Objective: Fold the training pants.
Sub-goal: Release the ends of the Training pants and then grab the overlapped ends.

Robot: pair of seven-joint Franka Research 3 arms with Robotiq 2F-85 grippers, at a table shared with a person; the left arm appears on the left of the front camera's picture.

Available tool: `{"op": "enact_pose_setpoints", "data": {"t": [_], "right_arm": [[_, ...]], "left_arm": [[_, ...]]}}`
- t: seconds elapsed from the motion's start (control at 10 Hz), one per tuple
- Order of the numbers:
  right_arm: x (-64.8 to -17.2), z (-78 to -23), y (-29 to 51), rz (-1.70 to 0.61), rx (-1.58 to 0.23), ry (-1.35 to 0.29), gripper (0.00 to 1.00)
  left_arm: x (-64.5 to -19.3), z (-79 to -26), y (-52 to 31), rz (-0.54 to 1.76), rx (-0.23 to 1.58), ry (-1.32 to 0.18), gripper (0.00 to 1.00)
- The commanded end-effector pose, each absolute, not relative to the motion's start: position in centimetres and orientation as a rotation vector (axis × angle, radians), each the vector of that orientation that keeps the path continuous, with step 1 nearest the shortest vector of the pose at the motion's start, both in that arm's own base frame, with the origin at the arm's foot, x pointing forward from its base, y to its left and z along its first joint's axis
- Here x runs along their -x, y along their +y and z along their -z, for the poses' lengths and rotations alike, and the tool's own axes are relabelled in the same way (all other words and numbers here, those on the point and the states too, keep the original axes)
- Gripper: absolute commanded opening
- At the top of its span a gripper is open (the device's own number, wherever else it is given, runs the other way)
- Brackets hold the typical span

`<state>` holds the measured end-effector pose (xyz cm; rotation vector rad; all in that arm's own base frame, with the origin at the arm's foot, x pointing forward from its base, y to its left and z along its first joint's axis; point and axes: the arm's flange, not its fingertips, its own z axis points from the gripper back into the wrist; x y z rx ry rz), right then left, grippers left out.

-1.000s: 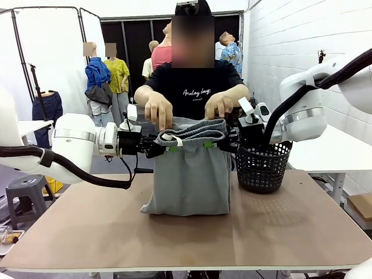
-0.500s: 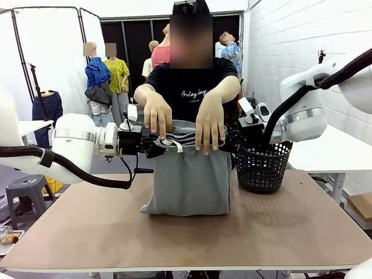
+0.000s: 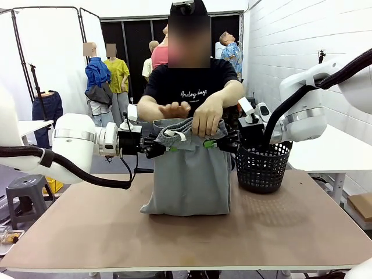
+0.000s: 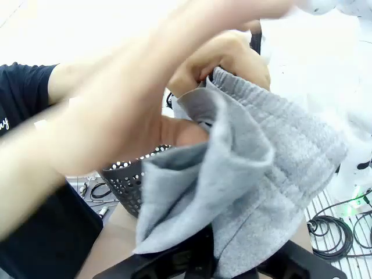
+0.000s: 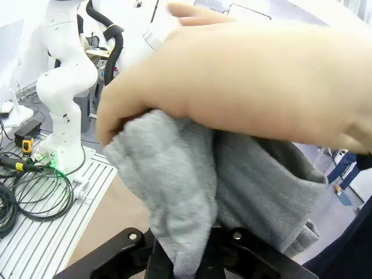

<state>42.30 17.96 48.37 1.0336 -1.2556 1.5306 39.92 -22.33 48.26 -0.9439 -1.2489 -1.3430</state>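
Left gripper [image 3: 165,145] and right gripper [image 3: 216,142] pinch shut on opposite waistband ends of the training pants [image 3: 189,180], which seemingly hang straight down.

2 white arms on show, smooth rounded shells, a silver band ringing each wrist. Left arm [image 3: 72,148] trails a thick black cable [image 3: 70,168]; right arm [image 3: 299,93] carries a black hose [image 3: 290,102] too. Left pincer [image 3: 168,146] and right pincer [image 3: 210,143]: black, green pads; silver screws [image 5: 132,236] dot the right one. The person [image 3: 192,87] wears a black short-sleeved tee, white script [image 3: 193,93] across the chest.
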Motion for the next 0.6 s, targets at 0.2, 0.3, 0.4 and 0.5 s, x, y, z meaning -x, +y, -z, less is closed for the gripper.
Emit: {"op": "enact_pose_setpoints", "data": {"t": [0.2,0.3,0.4,0.5], "right_arm": [[-42.11,-48.47,18.03,-1.537,-1.034,-1.261,0.0],[-42.11,-48.47,18.03,-1.537,-1.034,-1.261,0.0],[-42.11,-48.47,18.03,-1.537,-1.034,-1.261,0.0],[-42.11,-48.47,18.03,-1.537,-1.034,-1.261,0.0]], "left_arm": [[-39.85,-48.56,-22.27,1.343,0.944,-1.256,0.0],[-39.85,-48.56,-22.27,1.343,0.944,-1.256,0.0],[-39.85,-48.56,-22.27,1.343,0.944,-1.256,0.0],[-39.85,-48.56,-22.27,1.343,0.944,-1.256,0.0]]}}
